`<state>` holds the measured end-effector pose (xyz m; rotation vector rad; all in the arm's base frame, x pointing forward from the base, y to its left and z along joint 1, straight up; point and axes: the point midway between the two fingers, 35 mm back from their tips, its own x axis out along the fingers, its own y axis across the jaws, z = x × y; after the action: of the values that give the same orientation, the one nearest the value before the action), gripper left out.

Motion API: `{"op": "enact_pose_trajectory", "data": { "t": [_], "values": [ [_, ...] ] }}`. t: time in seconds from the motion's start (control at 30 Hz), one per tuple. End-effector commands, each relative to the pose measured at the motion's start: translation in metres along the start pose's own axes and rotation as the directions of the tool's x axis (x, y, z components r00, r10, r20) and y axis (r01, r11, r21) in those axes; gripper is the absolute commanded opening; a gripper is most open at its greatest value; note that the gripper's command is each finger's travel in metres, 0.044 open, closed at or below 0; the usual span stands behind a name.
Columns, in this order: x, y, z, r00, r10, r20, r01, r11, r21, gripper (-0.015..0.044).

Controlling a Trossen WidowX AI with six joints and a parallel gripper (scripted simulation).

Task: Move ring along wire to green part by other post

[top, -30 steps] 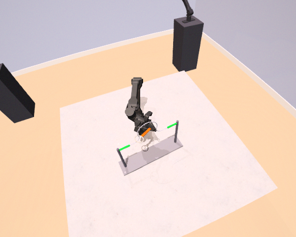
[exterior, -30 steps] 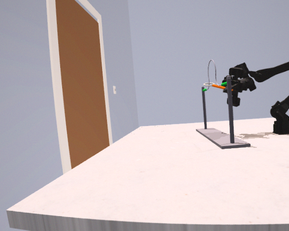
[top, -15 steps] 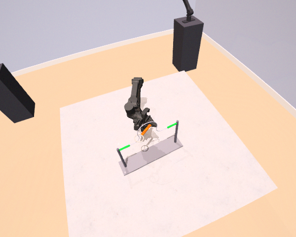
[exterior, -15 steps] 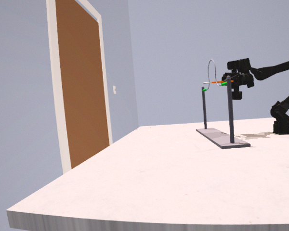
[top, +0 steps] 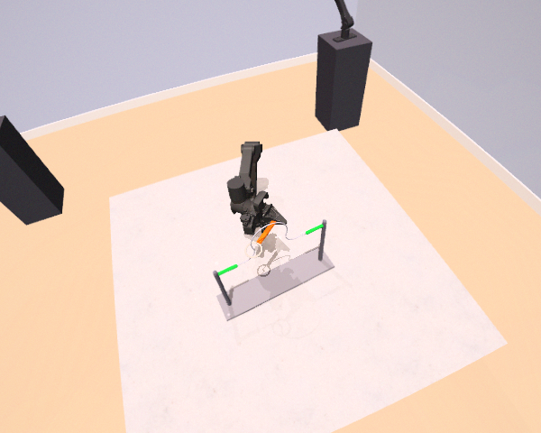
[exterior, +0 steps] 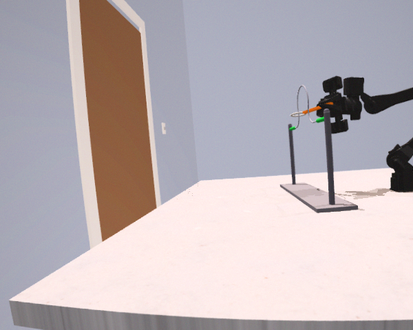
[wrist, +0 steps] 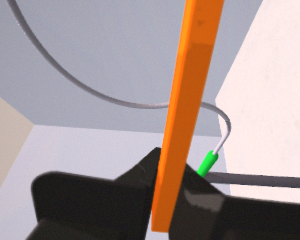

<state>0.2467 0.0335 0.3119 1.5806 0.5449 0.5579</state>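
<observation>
The gripper is shut on the orange handle. The handle slopes slightly up from the ring to the fingers. The pale ring lies nearly flat around the steep left side of the wire's big loop, as seen in the top view. The grey wire seems to pass through it; contact cannot be told. The left green part is below the ring. The right green part is beyond the loop and dip.
The left post and right post stand on a grey base plate. The arm reaches in from behind the wire. Two dark pedestals stand beyond the table.
</observation>
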Motion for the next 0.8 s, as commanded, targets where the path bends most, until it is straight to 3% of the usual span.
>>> {"op": "enact_pose_trajectory", "data": {
  "t": [0.0, 0.37, 0.77],
  "values": [
    [-0.001, 0.010, -0.001, 1.000, 0.020, -0.005, -0.020, 0.999, 0.025, -0.0150],
    [-0.002, 0.021, 0.001, 1.000, 0.017, -0.005, -0.016, 0.999, 0.030, -0.0150],
    [-0.002, 0.018, 0.001, 0.998, -0.064, 0.002, 0.064, 0.995, -0.083, -0.0150]
  ]
}}
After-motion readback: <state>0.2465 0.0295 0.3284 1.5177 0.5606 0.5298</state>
